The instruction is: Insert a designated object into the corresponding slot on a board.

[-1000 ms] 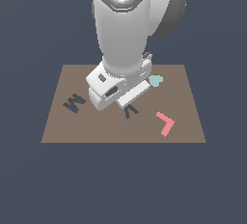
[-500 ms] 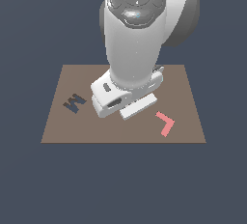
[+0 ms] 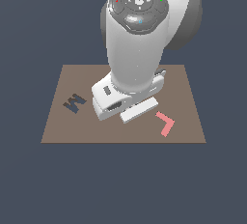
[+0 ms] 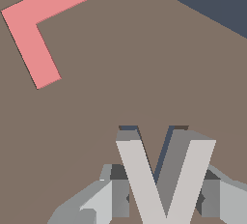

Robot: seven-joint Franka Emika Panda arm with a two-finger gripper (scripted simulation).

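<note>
Board: a flat brown panel, largely overhung by the arm in the exterior view. The arm has been brought lower and further over the panel's middle than it was a second ago, so the V-shaped recess and the teal piece, visible then beside the wrist, are now hidden in that view. The M-shaped recess is left uncovered toward the exterior view's left, and the pink L lies toward its right, both as before. Designated object: a pale grey V-shaped letter piece, seen in the wrist view clamped between the fingers of the gripper, one finger pressed to each outer side. Slot: only dark navy slivers are shown, between the letter's arms and at their far ends, so the piece is judged to be held directly over the recess and closely aligned with it. Whether the letter is already partly seated or just above the surface cannot be told. The carry is judged to be complete; a straight descent and a release appear to be all that is left.
</note>
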